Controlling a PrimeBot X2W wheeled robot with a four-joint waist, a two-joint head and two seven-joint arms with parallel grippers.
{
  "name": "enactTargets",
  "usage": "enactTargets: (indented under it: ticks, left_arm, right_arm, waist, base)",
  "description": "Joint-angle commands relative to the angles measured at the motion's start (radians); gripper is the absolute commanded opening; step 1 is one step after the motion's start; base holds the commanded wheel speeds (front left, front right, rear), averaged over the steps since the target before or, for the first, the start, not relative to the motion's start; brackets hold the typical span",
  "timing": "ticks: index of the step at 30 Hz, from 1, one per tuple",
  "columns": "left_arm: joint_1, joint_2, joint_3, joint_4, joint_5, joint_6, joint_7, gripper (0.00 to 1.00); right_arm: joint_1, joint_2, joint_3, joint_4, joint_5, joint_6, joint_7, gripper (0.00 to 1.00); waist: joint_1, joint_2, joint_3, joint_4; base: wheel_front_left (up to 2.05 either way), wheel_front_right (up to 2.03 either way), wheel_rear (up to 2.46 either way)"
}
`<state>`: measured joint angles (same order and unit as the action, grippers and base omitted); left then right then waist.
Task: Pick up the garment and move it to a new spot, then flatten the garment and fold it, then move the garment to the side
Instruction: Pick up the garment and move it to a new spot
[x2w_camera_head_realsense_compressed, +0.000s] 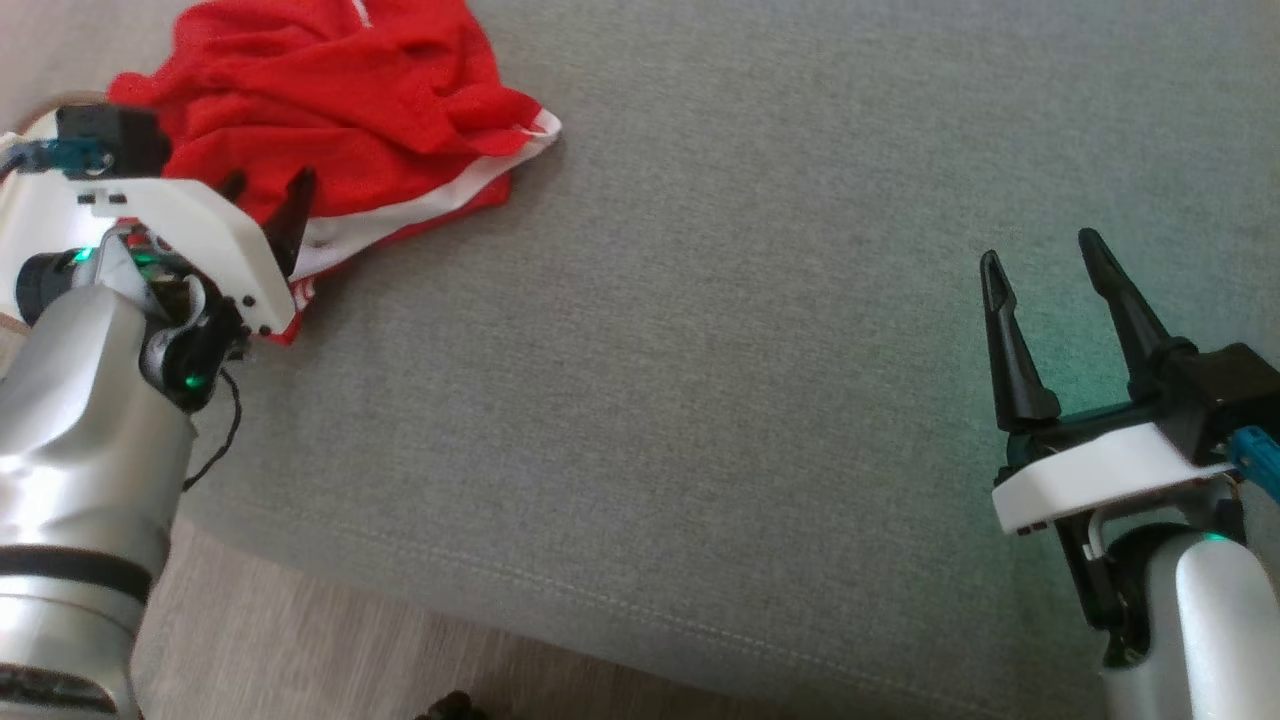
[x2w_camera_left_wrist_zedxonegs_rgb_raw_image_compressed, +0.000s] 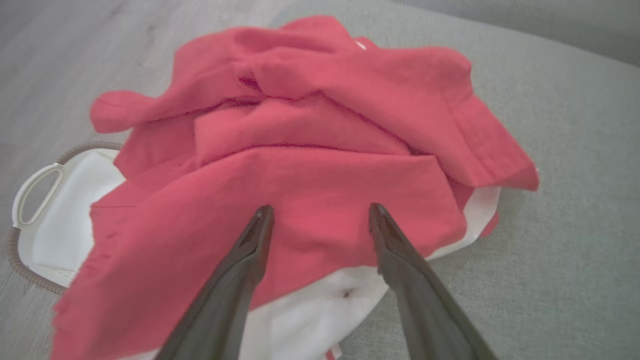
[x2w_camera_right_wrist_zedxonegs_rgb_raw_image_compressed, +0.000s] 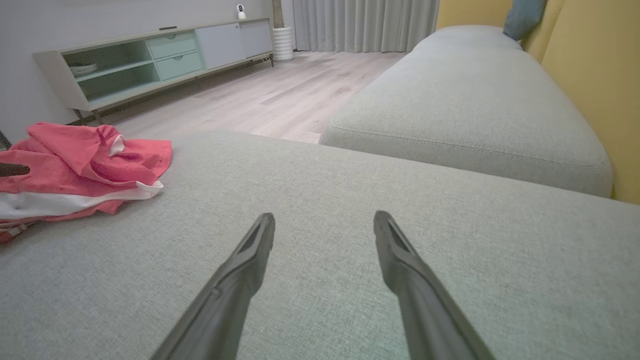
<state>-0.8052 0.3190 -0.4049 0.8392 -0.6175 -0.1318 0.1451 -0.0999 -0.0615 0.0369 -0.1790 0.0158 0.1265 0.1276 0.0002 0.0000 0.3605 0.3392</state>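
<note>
Right now my left pincer (x2w_camera_head_realsense_compressed: 270, 186) hangs spread wide over the near edge of the crumpled red garment with white trim (x2w_camera_head_realsense_compressed: 350, 110), heaped at the far-left corner of the grey fabric sofa cushion (x2w_camera_head_realsense_compressed: 700, 350). I'd sink onto one thick fold, not loose layers, before closing. My right pincer (x2w_camera_head_realsense_compressed: 1040, 252) is open too, well apart, over bare cushion.
</note>
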Motion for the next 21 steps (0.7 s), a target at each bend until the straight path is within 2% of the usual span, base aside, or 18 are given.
enactTargets:
  ticks: [1,5,6,7,10,14,18,19,21]
  left_arm:
    - [-0.057,0.071,0.003,0.004,-0.027,0.001,0.025,1.00]
    - [-0.094,0.094,-0.064,0.056,-0.078,0.001,0.102,1.00]
    - [-0.101,0.098,-0.076,0.063,-0.092,0.001,0.114,0.45]
    - [-0.109,0.106,-0.084,0.066,-0.099,0.001,0.105,0.00]
    - [-0.128,0.126,-0.114,0.086,-0.111,0.001,0.045,0.00]
    - [-0.150,0.133,-0.109,0.109,-0.100,0.002,-0.096,0.00]
    - [-0.165,0.138,-0.100,0.124,-0.075,0.021,-0.239,0.00]
    - [-0.165,0.138,-0.100,0.124,-0.075,0.021,-0.239,0.00]
    - [-0.169,0.141,-0.094,0.122,-0.065,0.037,-0.303,0.00]
  right_arm:
    - [-0.021,-0.005,0.033,-0.041,-0.008,0.004,0.009,1.00]
    - [-0.027,-0.005,0.040,-0.045,-0.003,0.004,0.015,1.00]
    - [-0.028,-0.005,0.039,-0.045,-0.001,0.004,0.016,1.00]
    - [-0.029,-0.004,0.038,-0.046,0.001,0.004,0.017,1.00]
    - [-0.027,-0.002,0.028,-0.050,0.006,0.004,0.016,1.00]
    - [-0.021,0.001,0.012,-0.052,0.010,0.004,0.011,1.00]
    - [-0.013,0.004,0.002,-0.051,0.017,0.004,-0.001,1.00]
    - [-0.013,0.004,0.002,-0.051,0.017,0.004,-0.001,1.00]
    - [-0.010,0.006,-0.001,-0.049,0.022,0.004,-0.010,1.00]
  waist:
    - [-0.0002,0.0000,0.019,-0.018]
    - [-0.0002,0.0000,0.036,-0.031]
    - [-0.0002,0.0000,0.038,-0.033]
    - [-0.0002,0.0000,0.040,-0.034]
    - [-0.0002,0.0000,0.043,-0.035]
    - [-0.0002,0.0000,0.029,-0.027]
    - [-0.0002,0.0000,-0.006,-0.020]
    - [-0.0002,0.0000,-0.006,-0.020]
    - [-0.0002,0.0000,-0.027,-0.018]
  base:
    - [0.00,0.00,0.00]
    - [0.00,0.00,0.00]
    - [0.00,0.00,0.00]
    - [0.00,0.00,0.00]
    - [0.00,0.00,0.00]
    - [0.00,0.00,0.00]
    - [0.00,0.00,0.00]
    - [0.00,0.00,0.00]
    - [0.00,0.00,0.00]
